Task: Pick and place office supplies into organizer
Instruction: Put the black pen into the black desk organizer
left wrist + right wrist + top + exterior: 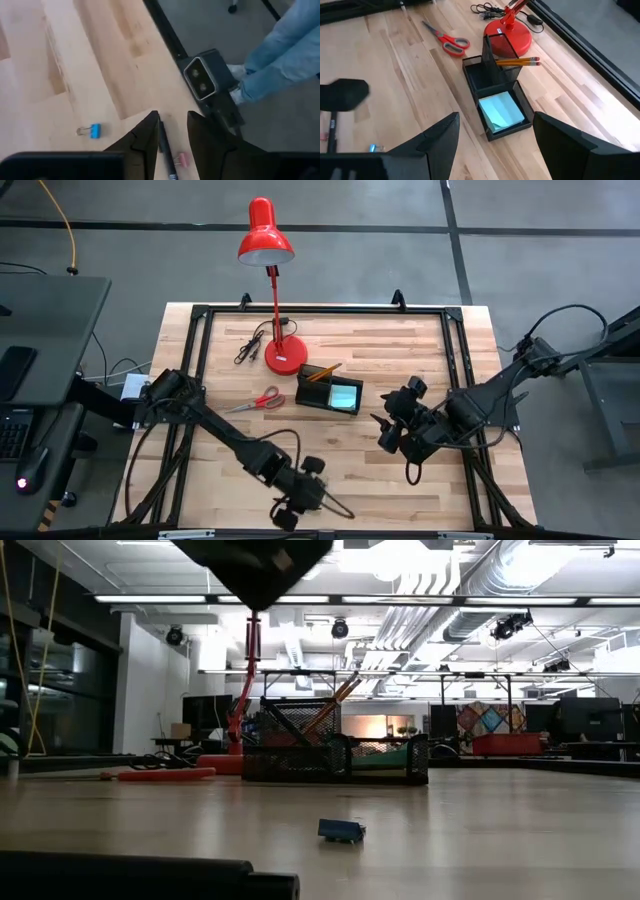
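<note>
L gripper [172, 137] at near table edge, fingers part-open above black pen [166, 155], not gripped, I'm lining up the pick | R gripper [495, 142] open, empty, moving, clear of organizer [496, 107] mid-table.

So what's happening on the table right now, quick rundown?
Left pincer low at table's near edge, above a black pen, not gripped. Right pincer open, moving near organizer. Scissors still out. Nothing blocking.

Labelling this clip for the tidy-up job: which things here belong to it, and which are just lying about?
Job:
organizer
scissors
pencils
teal sticky pad
black pen
blue binder clip

Lying about:
red lamp
black cord
</note>
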Controlling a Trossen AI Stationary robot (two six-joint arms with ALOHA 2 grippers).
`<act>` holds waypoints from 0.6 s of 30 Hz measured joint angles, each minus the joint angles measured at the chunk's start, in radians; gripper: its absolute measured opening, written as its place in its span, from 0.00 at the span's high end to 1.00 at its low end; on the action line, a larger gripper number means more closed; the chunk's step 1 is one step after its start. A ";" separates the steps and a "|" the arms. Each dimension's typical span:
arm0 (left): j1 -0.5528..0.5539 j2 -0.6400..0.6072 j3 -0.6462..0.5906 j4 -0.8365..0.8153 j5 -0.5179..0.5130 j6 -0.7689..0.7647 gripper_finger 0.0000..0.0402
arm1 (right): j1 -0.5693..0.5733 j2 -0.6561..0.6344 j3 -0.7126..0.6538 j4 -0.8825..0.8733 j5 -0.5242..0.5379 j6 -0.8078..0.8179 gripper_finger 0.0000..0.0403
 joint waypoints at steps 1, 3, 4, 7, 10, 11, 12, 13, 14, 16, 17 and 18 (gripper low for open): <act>-0.010 0.000 0.000 0.002 -0.014 -0.012 0.75 | 0.000 0.010 0.000 -0.001 0.000 -0.001 0.40; -0.021 0.015 0.002 0.016 -0.052 -0.038 0.73 | 0.000 0.033 0.000 -0.002 -0.001 0.004 0.40; -0.029 0.024 0.002 0.011 -0.072 -0.045 0.73 | 0.000 0.042 0.000 -0.002 -0.001 0.011 0.40; -0.040 0.065 0.001 0.042 -0.099 -0.070 0.70 | 0.000 0.061 0.000 0.011 -0.003 0.019 0.40; -0.047 0.108 0.000 0.075 -0.047 -0.123 0.68 | 0.000 0.063 0.000 0.028 -0.015 0.008 0.40; -0.048 0.121 0.000 0.082 -0.036 -0.150 0.68 | 0.000 0.061 0.000 0.026 -0.017 0.001 0.40; -0.048 0.129 0.000 0.076 -0.027 -0.174 0.68 | 0.000 0.059 0.000 0.025 -0.020 0.002 0.40; -0.049 0.131 -0.001 0.065 -0.020 -0.179 0.67 | 0.000 0.057 0.000 0.026 -0.022 0.005 0.40; -0.051 0.130 -0.001 0.058 -0.021 -0.184 0.67 | 0.000 0.055 0.000 0.024 -0.024 0.005 0.40; -0.055 0.126 0.001 0.047 -0.037 -0.188 0.68 | 0.000 0.054 0.000 0.024 -0.029 0.003 0.40; -0.056 0.126 0.001 0.032 -0.052 -0.190 0.69 | 0.000 0.054 0.000 0.024 -0.029 0.001 0.40; -0.057 0.126 0.001 0.020 -0.058 -0.194 0.69 | 0.000 0.054 0.000 0.024 -0.029 0.001 0.40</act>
